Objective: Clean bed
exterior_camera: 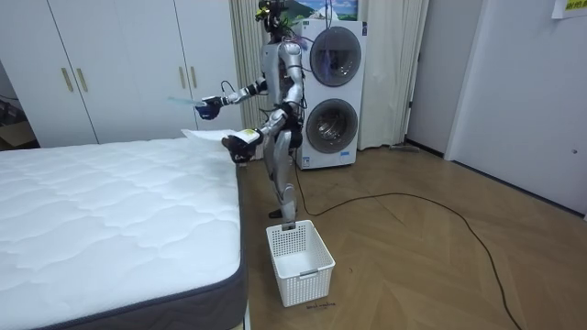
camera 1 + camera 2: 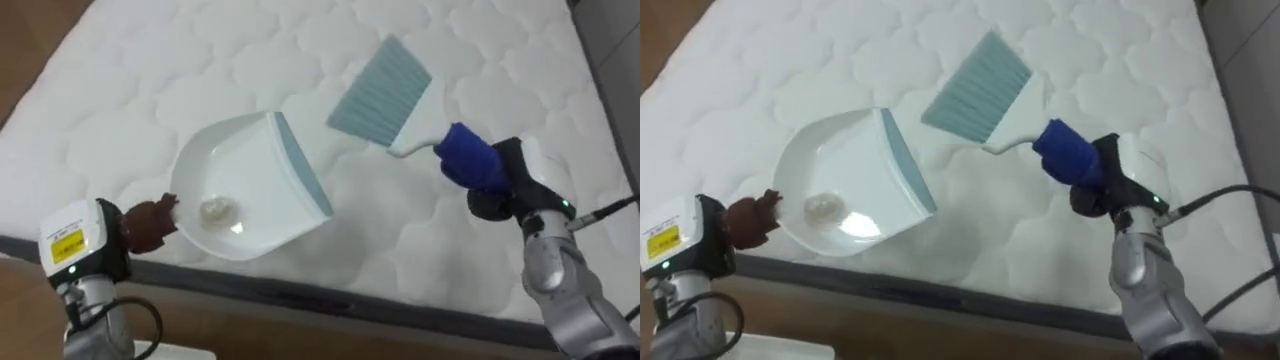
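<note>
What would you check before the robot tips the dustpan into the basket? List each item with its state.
1. The left hand curls round the dustpan handle: ok.
2. The scrap lies inside the dustpan, back from its lip: ok.
3. The right hand grips the brush, raised off the mattress: ok.
4. The basket stands upright beside the mattress: ok.
5. The mattress is free of smaller crumbs: cannot tell.

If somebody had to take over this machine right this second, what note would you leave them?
Left hand grips the dustpan at the near edge of the mattress.
Right hand grips the brush, held up over the mattress.
Done: a small clump of litter lies in the dustpan.
Left: emptying it, probably into the white basket on the floor by the bed.
</note>
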